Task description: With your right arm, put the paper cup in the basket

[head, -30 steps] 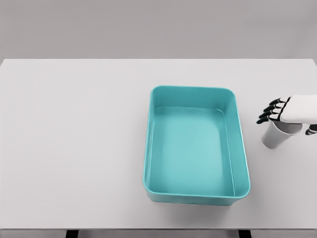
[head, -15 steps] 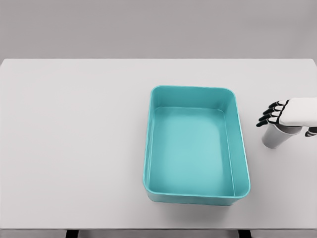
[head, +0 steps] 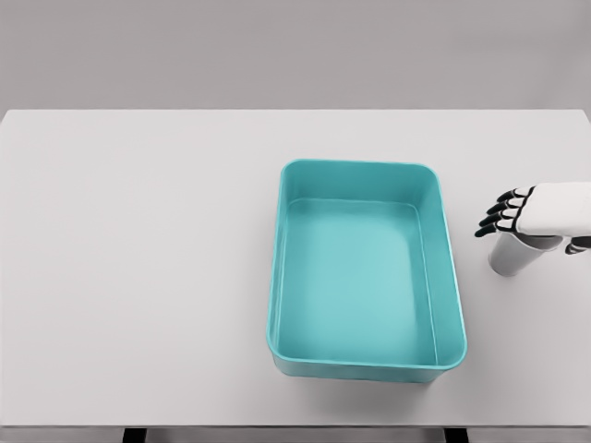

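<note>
A white table (head: 138,277) before a plain grey wall holds a teal basket (head: 445,277) (empty), and right of it the paper cup (head: 511,256) stands under the right hand (head: 540,214), fingers (head: 499,215) spread.

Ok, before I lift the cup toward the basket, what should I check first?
1. Right hand over the white paper cup: ok.
2. Fingers closed around the cup: no, they are spread open above it.
3. Cup upright on the white table: ok.
4. Teal plastic basket empty: ok.
5. Path from the cup left to the basket free of objects: ok.
6. Left hand out of the way: ok, not in view.
</note>
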Robot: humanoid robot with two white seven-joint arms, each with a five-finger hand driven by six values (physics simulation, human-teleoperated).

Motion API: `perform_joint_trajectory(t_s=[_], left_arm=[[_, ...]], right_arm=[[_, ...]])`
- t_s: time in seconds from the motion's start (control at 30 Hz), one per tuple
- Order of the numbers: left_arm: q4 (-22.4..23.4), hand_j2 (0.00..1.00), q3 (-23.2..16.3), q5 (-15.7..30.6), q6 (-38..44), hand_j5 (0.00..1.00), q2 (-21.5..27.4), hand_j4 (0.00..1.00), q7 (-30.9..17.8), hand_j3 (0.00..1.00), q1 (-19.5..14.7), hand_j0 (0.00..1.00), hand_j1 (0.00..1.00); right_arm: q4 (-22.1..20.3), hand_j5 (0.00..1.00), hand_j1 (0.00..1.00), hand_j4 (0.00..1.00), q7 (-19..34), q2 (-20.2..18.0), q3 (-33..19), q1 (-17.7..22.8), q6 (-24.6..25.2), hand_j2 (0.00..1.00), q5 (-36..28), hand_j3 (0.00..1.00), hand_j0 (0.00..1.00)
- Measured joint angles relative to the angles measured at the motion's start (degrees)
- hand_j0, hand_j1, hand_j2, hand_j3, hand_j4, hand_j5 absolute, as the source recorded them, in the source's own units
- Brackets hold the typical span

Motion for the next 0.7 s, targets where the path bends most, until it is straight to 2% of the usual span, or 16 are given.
perform_joint_trajectory(t_s=[0.17,0.27,0.37,0.6,0.7], left_arm=[[0.0,1.00,0.0,0.0,0.0,1.00,0.0,1.00,0.0,1.00,0.0,1.00,1.00],[0.0,1.00,0.0,0.0,0.0,1.00,0.0,1.00,0.0,1.00,0.0,1.00,1.00],[0.0,1.00,0.0,0.0,0.0,1.00,0.0,1.00,0.0,1.00,0.0,1.00,1.00],[0.0,1.00,0.0,0.0,0.0,1.00,0.0,1.00,0.0,1.00,0.0,1.00,1.00],[0.0,1.00,0.0,0.0,0.0,1.00,0.0,1.00,0.0,1.00,0.0,1.00,1.00]], right_arm=[[0.0,0.99,0.99,0.99,0.0,0.1,0.1,0.1,0.0,0.99,0.8,0.99,0.99],[0.0,0.90,0.90,0.90,-0.1,0.1,0.0,0.4,0.1,0.90,0.9,0.90,0.90],[0.0,0.86,0.86,0.86,-0.2,0.1,0.0,0.4,0.1,0.86,0.9,0.86,0.86],[0.0,0.65,0.65,0.65,-0.3,0.1,-0.1,0.4,0.2,0.65,1.2,0.65,0.65],[-0.1,0.62,0.62,0.62,-0.3,0.1,-0.1,0.4,0.2,0.62,1.5,0.62,0.62]])
